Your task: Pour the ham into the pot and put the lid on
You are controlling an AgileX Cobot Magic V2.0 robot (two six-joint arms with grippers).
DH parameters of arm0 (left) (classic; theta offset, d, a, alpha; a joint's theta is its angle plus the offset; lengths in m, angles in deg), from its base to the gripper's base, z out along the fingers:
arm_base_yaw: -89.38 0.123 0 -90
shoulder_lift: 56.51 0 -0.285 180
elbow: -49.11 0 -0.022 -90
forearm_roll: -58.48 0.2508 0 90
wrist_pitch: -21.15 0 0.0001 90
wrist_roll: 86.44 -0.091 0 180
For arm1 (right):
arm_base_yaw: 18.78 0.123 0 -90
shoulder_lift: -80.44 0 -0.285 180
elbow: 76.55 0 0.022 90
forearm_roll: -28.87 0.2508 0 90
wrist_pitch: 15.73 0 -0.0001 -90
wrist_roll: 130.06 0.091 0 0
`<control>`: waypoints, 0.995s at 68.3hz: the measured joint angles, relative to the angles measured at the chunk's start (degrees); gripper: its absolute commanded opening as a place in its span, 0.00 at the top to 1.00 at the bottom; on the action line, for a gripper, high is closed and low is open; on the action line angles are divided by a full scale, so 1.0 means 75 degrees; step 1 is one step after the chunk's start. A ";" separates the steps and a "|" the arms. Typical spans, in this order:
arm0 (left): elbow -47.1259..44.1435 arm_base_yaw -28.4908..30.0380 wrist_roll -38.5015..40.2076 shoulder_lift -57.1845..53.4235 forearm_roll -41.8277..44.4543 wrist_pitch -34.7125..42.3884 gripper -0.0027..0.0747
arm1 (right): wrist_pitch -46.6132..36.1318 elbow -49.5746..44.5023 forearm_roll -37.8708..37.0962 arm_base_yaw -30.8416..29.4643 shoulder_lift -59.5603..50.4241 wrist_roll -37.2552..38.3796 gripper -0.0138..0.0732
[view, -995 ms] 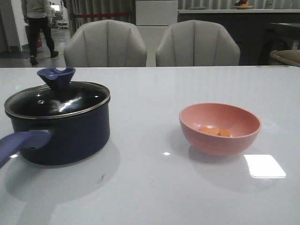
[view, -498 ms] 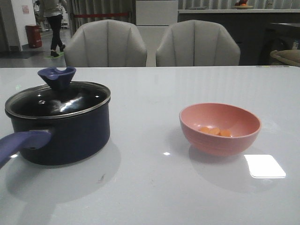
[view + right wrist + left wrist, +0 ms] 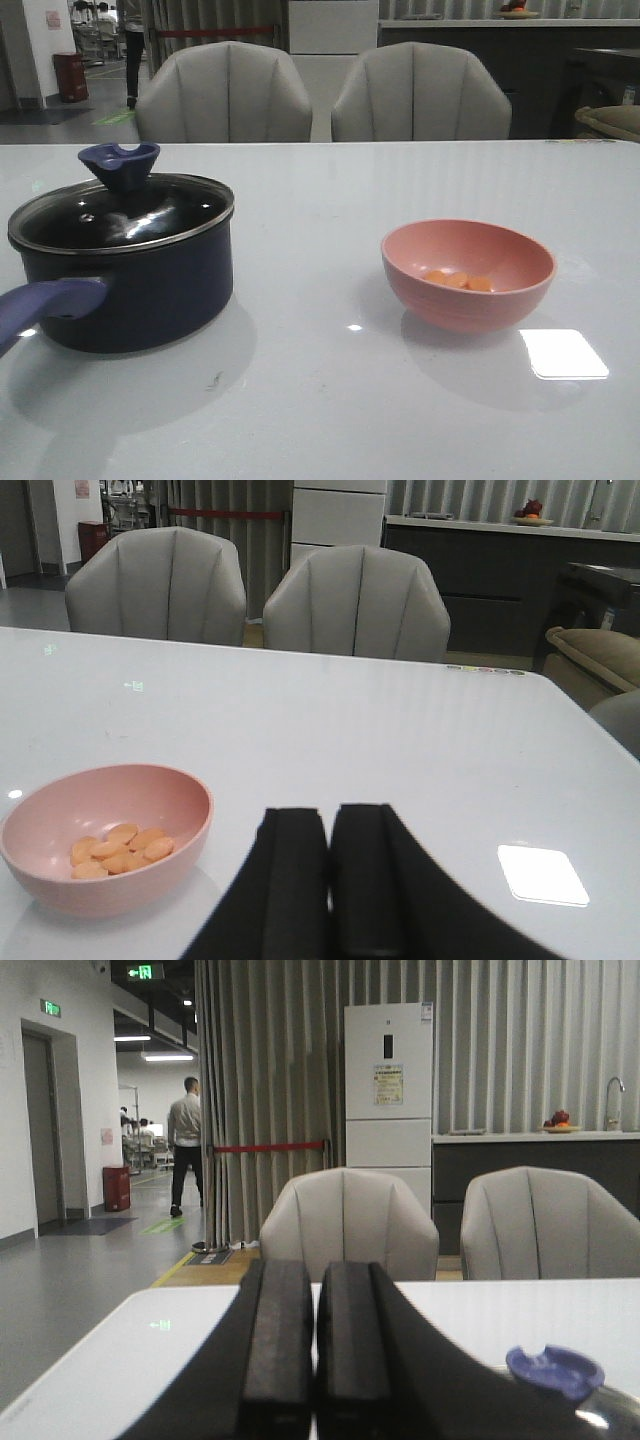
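On the left side of the white table point(image 3: 320, 200) stands the pot point(image 3: 140, 290), dark navy, its lighter blue handle point(image 3: 45, 305) pointing toward me. Its lid point(image 3: 120, 215) sits on it, glass dark under a silver rim, blue knob point(image 3: 120, 165) on top, so what the pot holds is hidden. To the right, well apart from the pot, sits a pink bowl point(image 3: 468, 275) with the ham point(image 3: 458, 281) in it: a small heap of flat orange pieces on the bottom. My left gripper point(image 3: 315, 1350) has its black fingers slightly apart, gripping nothing, the knob just beside it. My right gripper point(image 3: 330, 880) is likewise slightly open and empty, near the bowl. Behind the table stand two grey chairs point(image 3: 225, 95), and a person point(image 3: 185, 1145) is in the corridor beyond.
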 measured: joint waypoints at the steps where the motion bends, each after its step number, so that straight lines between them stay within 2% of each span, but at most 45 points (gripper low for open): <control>1: 0.0104 0.0000 0.0000 0.0000 0.0000 -0.0045 0.81 | 0.0000 0.0000 0.0000 0.0000 0.0000 0.0000 0.67; 21: 0.2298 0.0000 0.0000 0.1245 0.0000 -0.3141 0.81 | 0.0000 0.0000 0.0000 0.0000 0.0000 0.0000 0.67; 29: 0.2445 0.0000 0.0000 0.1532 0.0000 -0.3604 0.81 | 0.0000 0.0000 0.0000 0.0000 0.0000 0.0000 0.67; 48: 0.2318 0.0000 0.0000 0.1572 -0.0111 -0.3870 0.79 | 0.0000 0.0000 0.0000 0.0000 0.0000 0.0000 0.67; 51: 0.2307 0.0000 0.0000 0.1572 -0.0115 -0.3897 0.76 | 0.0000 0.0000 0.0000 0.0000 0.0000 0.0000 0.67; 57: 0.2307 -0.0033 0.0000 0.1572 -0.0127 -0.3915 0.61 | 0.0000 0.0000 0.0000 0.0000 0.0000 0.0000 0.67; 62: 0.2307 -0.0119 0.0000 0.1572 -0.0127 -0.3949 0.41 | 0.0000 0.0000 0.0000 0.0000 0.0000 0.0000 0.67; 63: 0.2307 -0.0137 0.0000 0.1572 -0.0127 -0.3950 0.41 | 0.0000 0.0000 0.0000 0.0000 0.0000 0.0000 0.67; 66: 0.2307 -0.0207 0.0000 0.1585 -0.0127 -0.4012 0.29 | 0.0000 0.0000 0.0000 0.0000 0.0000 0.0000 0.67; 68: 0.2307 -0.0249 0.0000 0.1602 -0.0127 -0.4101 0.24 | 0.0000 0.0000 0.0000 0.0000 0.0000 0.0000 0.67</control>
